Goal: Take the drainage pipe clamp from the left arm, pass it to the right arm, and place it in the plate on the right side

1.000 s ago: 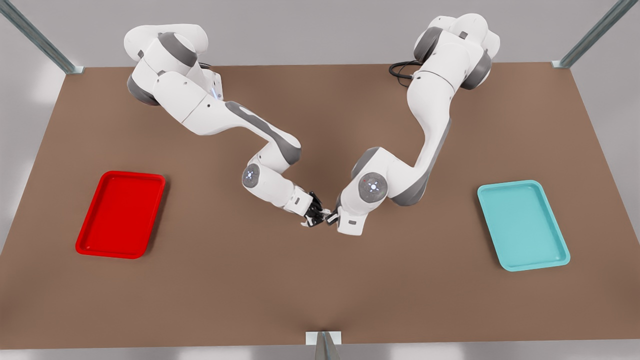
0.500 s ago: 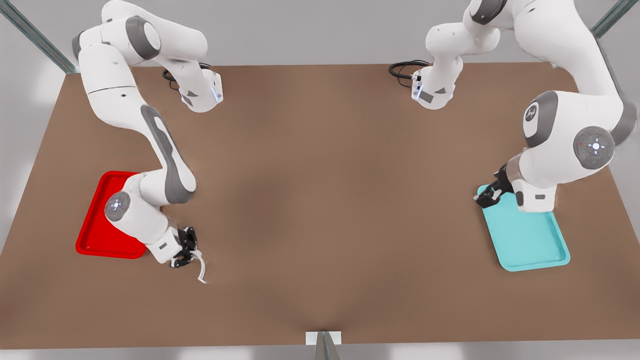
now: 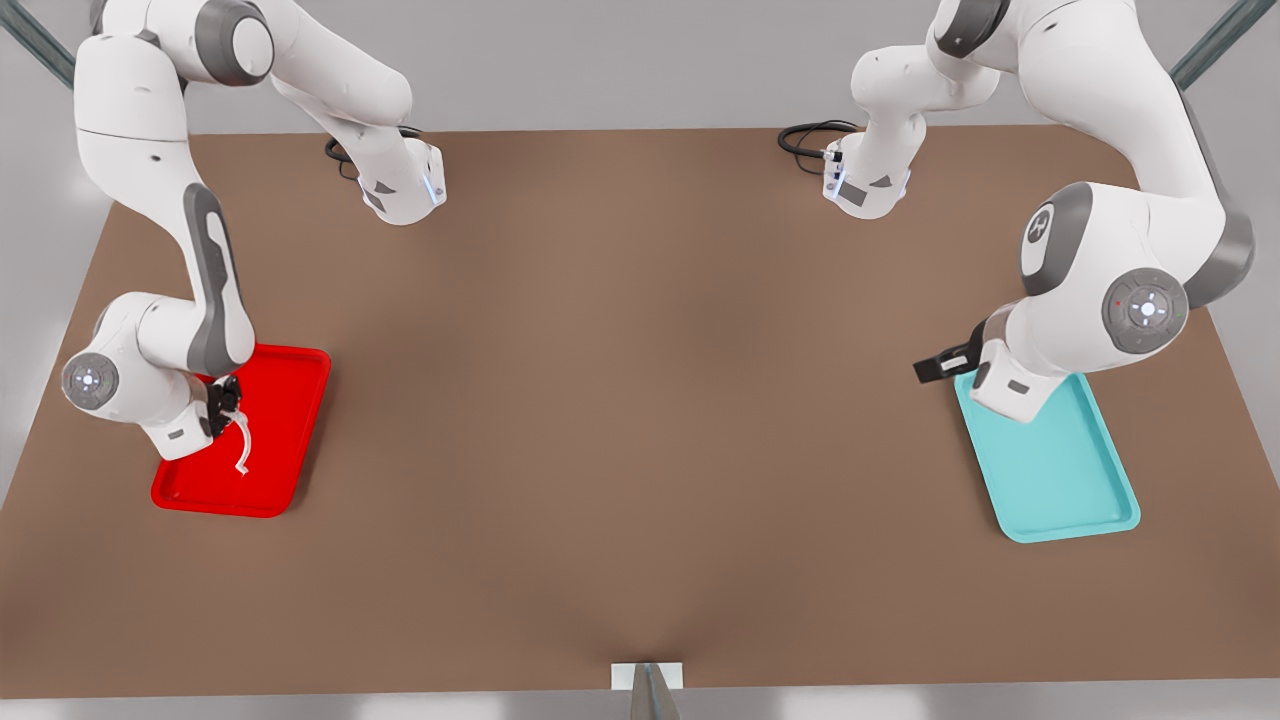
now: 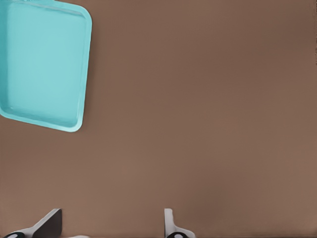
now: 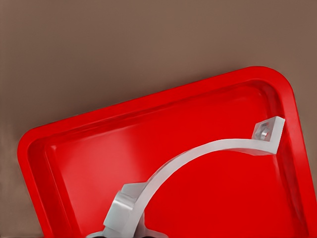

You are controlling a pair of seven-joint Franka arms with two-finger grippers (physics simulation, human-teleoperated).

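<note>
The white drainage pipe clamp [image 3: 241, 442] hangs from my right gripper [image 3: 228, 405], which is shut on one of its end tabs, over the red plate [image 3: 290, 400] at the front view's left. In the right wrist view the clamp [image 5: 198, 158] curves above the plate's floor [image 5: 89, 163], with its free tab near a rounded corner. I cannot tell whether it touches the plate. My left gripper [image 3: 935, 368] is open and holds nothing. It hovers at a back corner of the teal tray [image 3: 1060, 470] on the front view's right, and its fingers stand wide apart [image 4: 112, 214] over bare table.
The teal tray [image 4: 44, 64] lies off to one side of the left gripper. Both arm bases [image 3: 400, 190] stand at the table's back edge, with black cables [image 3: 800, 140] beside them. Metal frame posts [image 3: 648, 690] mark the table's edges.
Both grippers left the table's middle, where they met a second ago. The right gripper carried the clamp from beside the red plate to over it. The left gripper shifted slightly by the teal tray.
</note>
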